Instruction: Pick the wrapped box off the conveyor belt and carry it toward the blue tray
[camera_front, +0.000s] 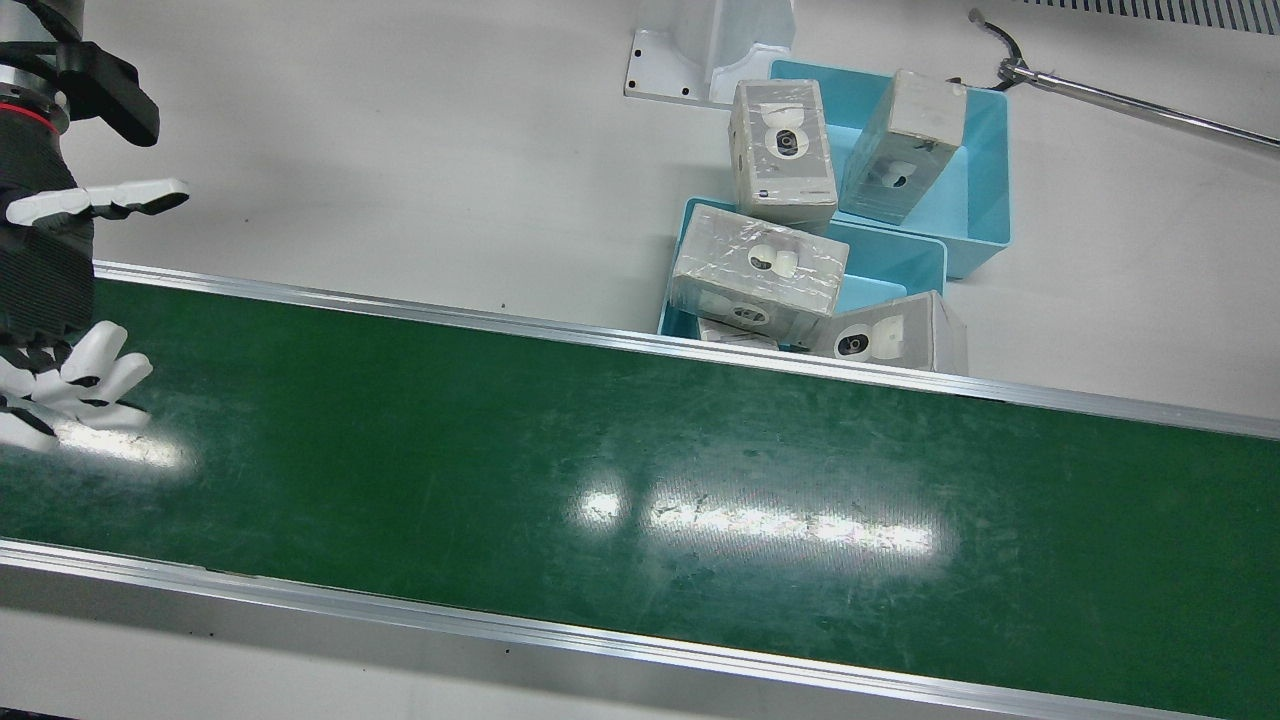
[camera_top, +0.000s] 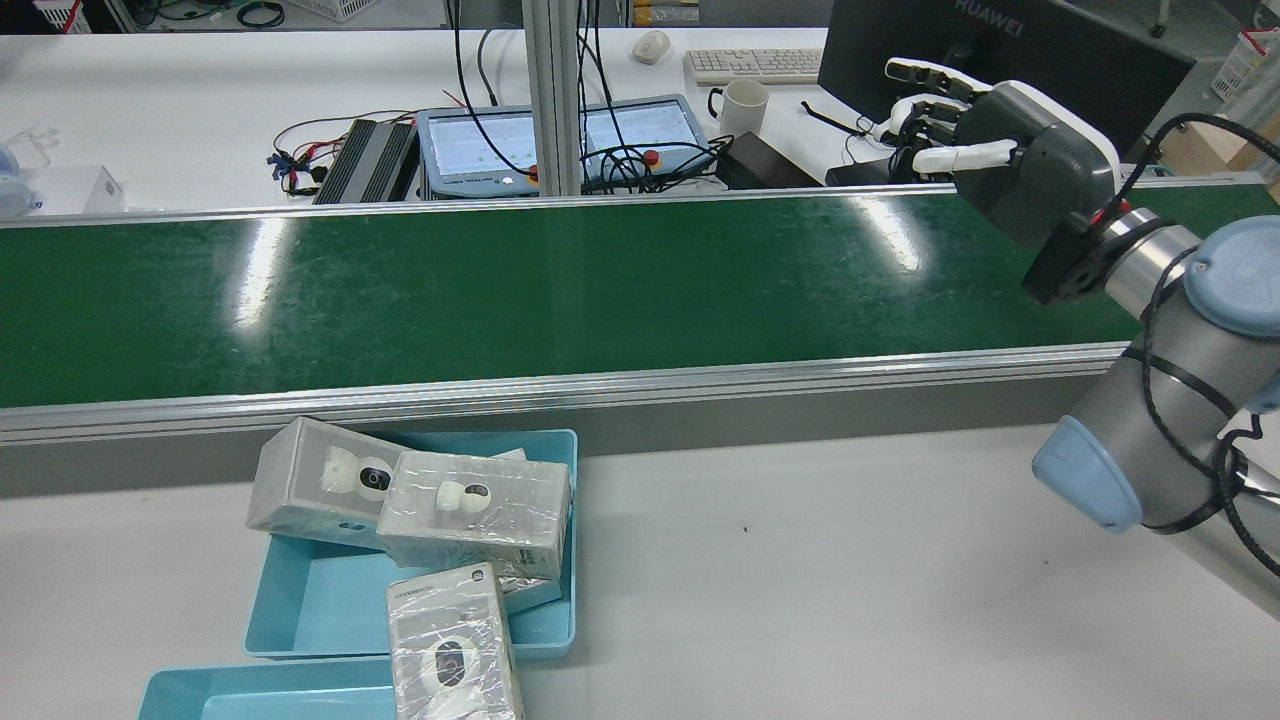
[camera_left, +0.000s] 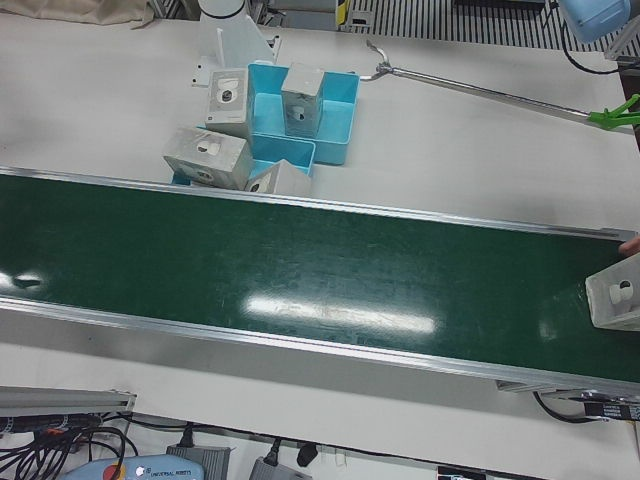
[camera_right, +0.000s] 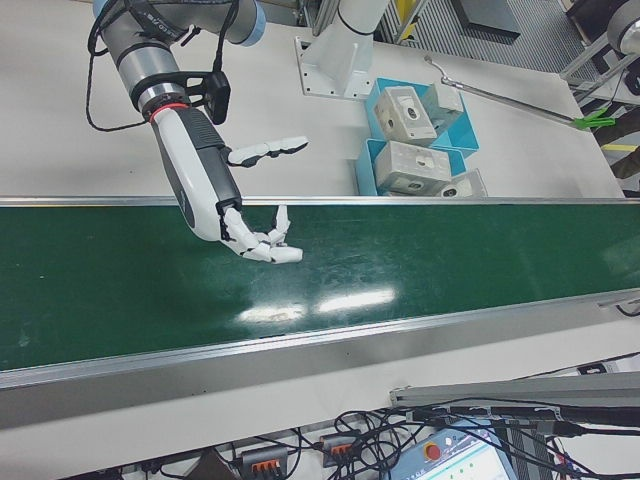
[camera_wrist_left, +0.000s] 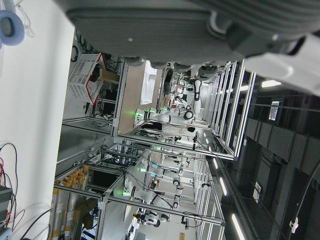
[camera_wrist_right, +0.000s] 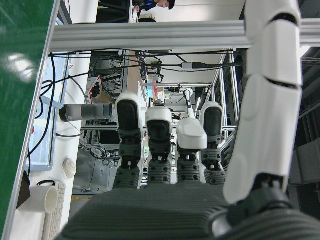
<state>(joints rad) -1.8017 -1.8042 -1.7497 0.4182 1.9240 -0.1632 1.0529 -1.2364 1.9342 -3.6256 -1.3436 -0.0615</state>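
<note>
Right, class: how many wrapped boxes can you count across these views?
6. Belt-end box; leaning box in far tray; rim box; top box on near tray; side box; half-hidden box beneath. More may hide.

On the far side of the bench (camera_top: 200, 110) in the rear view, a white mug (camera_top: 745, 105) stands just beside a black monitor (camera_top: 1000, 60). A white keyboard (camera_top: 755, 64) and a white mouse (camera_top: 651, 44) lie behind the mug. A tablet with a blue-grey frame (camera_top: 560, 140) is tilted near a vertical aluminium post (camera_top: 550, 90), and black cables hang in front of it. A black finned box (camera_top: 365, 160) lies to the left of the tablet, with red wires beside it. In the front view, a long metal rod (camera_front: 1140, 105) lies across the white bench top.
</note>
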